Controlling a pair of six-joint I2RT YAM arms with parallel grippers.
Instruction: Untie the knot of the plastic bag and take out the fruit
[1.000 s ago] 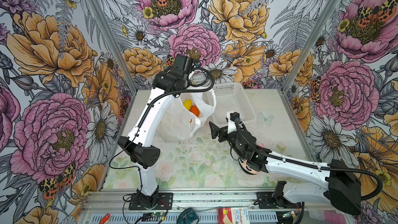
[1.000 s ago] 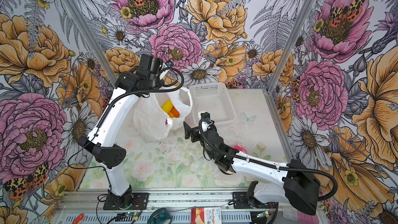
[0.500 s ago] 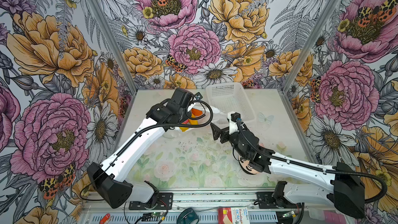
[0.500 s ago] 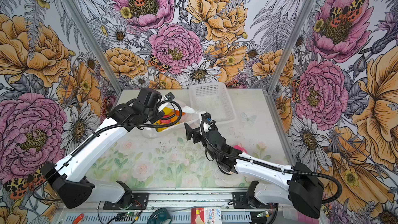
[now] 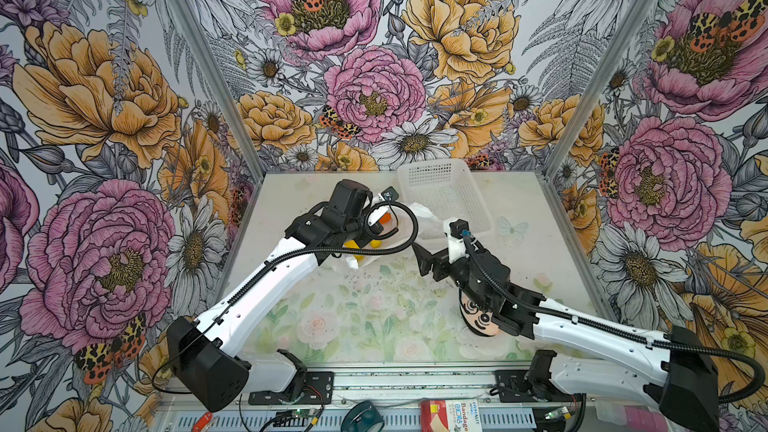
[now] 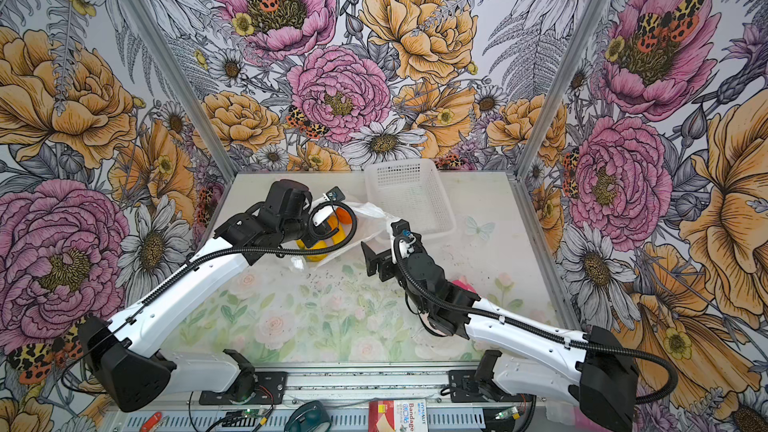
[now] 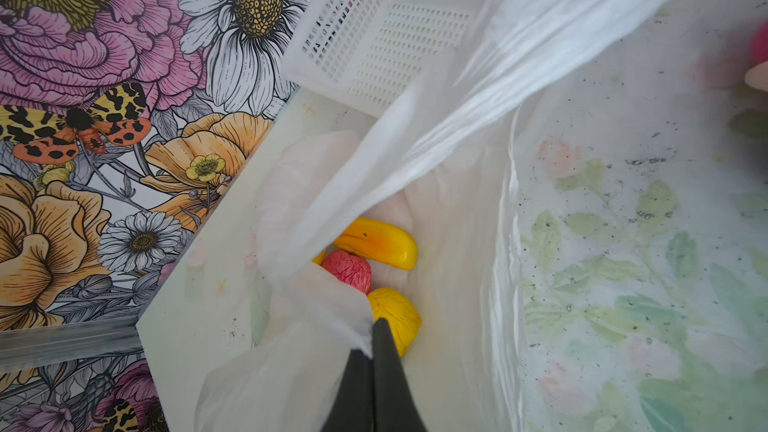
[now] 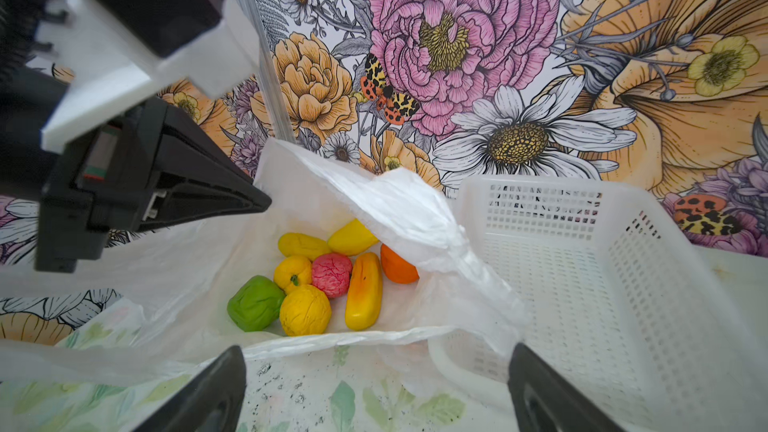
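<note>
Your left tool (image 7: 371,347) is pinched tight on a fold of the plastic bag (image 7: 498,76), which lies open on the surface (image 5: 353,317) against the white perforated basket (image 8: 623,284). The fruit (image 8: 324,284), yellow, green, orange and pink-red, sits clustered inside the bag. Your right tool (image 8: 376,367) hangs spread wide at the bag's mouth, holding nothing.

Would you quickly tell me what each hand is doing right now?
Left hand: closed, pinching the plastic bag film.
Right hand: open, holding nothing.
</note>
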